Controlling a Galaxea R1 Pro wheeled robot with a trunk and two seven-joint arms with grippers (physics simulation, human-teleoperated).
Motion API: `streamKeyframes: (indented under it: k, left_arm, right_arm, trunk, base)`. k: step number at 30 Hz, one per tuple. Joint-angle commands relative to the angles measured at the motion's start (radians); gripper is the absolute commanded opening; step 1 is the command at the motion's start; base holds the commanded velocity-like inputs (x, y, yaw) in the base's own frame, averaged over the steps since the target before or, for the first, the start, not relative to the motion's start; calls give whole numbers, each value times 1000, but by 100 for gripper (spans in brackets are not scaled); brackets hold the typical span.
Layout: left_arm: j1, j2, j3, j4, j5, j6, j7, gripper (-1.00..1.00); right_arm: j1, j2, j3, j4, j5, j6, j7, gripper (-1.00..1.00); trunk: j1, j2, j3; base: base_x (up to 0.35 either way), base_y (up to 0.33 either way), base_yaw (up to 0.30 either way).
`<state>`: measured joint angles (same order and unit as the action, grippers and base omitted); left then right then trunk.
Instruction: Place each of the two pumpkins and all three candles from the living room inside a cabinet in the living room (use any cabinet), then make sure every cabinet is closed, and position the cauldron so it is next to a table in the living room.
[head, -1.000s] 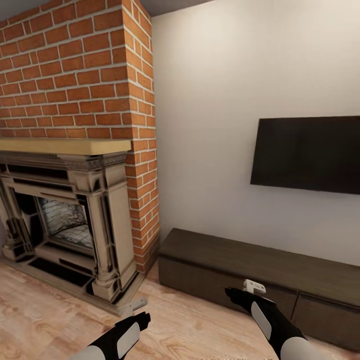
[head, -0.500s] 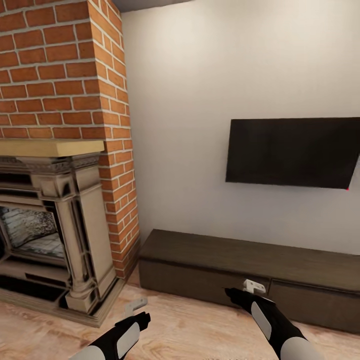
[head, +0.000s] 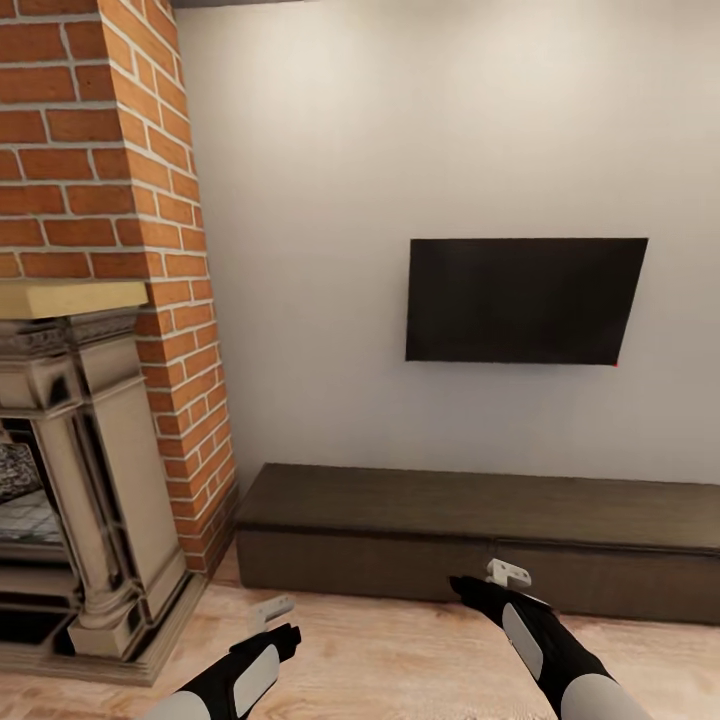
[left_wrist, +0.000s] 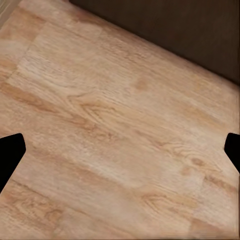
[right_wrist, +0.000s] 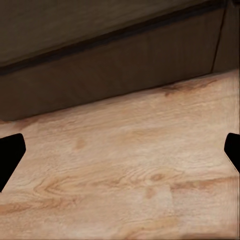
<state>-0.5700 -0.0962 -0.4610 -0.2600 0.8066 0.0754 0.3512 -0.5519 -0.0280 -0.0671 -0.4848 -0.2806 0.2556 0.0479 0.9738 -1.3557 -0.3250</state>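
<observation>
Cabinet (head: 480, 535): low against wall beneath TV (head: 520, 300), both fronts shut, top bare. Fireplace (head: 70, 480) beside it. Left end effector (head: 270, 612), right end effector (head: 508, 574): fingers spread, holding nothing, over plank floor (left_wrist: 115, 145). Step judged: approaching cabinet. Advice: stop square, near one front, leaving door swing room.
</observation>
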Motion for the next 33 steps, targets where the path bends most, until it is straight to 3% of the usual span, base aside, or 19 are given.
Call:
streamKeyframes:
  k: [1, 11, 19, 33]
  left_arm:
    - [-1, 1, -8, -2, 5, 4, 8, 100]
    - [-1, 1, -8, -2, 5, 4, 8, 100]
    - [-1, 0, -8, -2, 5, 4, 8, 100]
    - [-1, 1, -8, -2, 5, 4, 8, 100]
  right_arm:
    - [0, 0, -5, -1, -3, 6, 4, 100]
    - [0, 0, -5, -1, -2, 6, 4, 100]
    - [0, 9, -1, 63, 9, -53, -6, 100]
    - [0, 7, -4, 68, 4, -61, -3, 100]
  trunk:
    - [0, -1, -2]
    - [0, -1, -13]
    - [0, -1, -15]
    - [0, -1, -13]
  base:
    - [0, 0, -279]
    - [0, 0, -208]
    - [0, 0, -22]
    - [0, 0, 0]
